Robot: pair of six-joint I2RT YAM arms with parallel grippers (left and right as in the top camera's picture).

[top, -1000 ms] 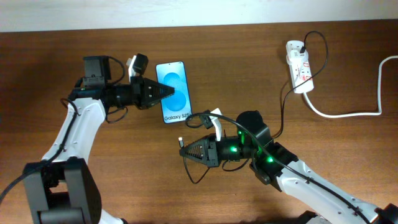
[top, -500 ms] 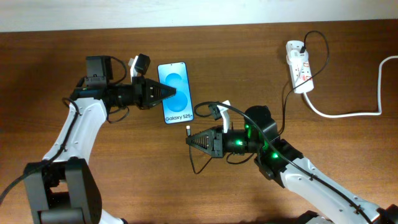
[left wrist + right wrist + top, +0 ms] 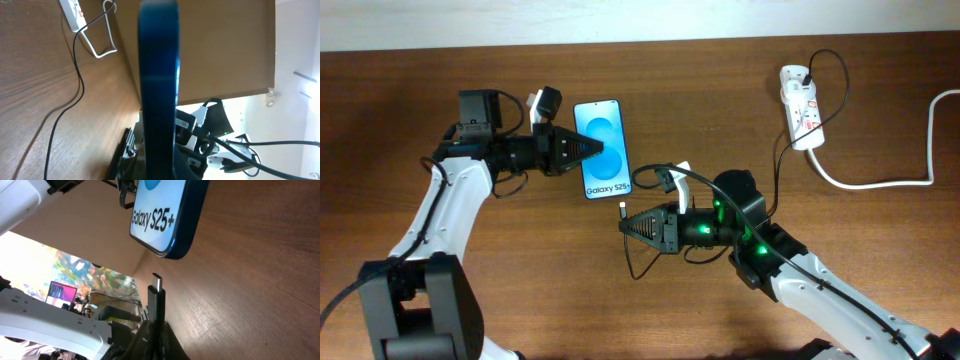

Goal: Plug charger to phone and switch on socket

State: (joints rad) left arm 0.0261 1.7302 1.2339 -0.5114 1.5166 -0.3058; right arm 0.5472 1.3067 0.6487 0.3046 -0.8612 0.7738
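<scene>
The phone [image 3: 603, 150] is held left of centre above the brown table [image 3: 720, 90], screen up, its "Galaxy" end toward the near side. The left gripper [image 3: 590, 152] comes in from the left and its fingers are clamped on the phone's left long edge. In the left wrist view the blue phone edge runs straight up the middle of the frame and hides most of what is beyond it.

Just near of the phone's lower right corner, the right gripper [image 3: 625, 228] points left, its fingers closed tight on the plug end of the charger [image 3: 776, 165]. The connector tip [image 3: 156, 278] sticks out of the fingers toward the phone's near end. It is close but apart, and only bare wood shows in the gap in the right wrist view. The tip sits a little to one side of the rounded corner rather than square on the edge.

The thin black cable trails back beneath the right arm, with a slack loop hanging in the air near the gripper, then runs to the socket [image 3: 801, 118] at the far right. The plug there sits at the strip's far end. A thick white lead [image 3: 880, 183] curves off right from the strip's near end – well apart from both grippers. Whether the socket's switches are on or off cannot be made out.
</scene>
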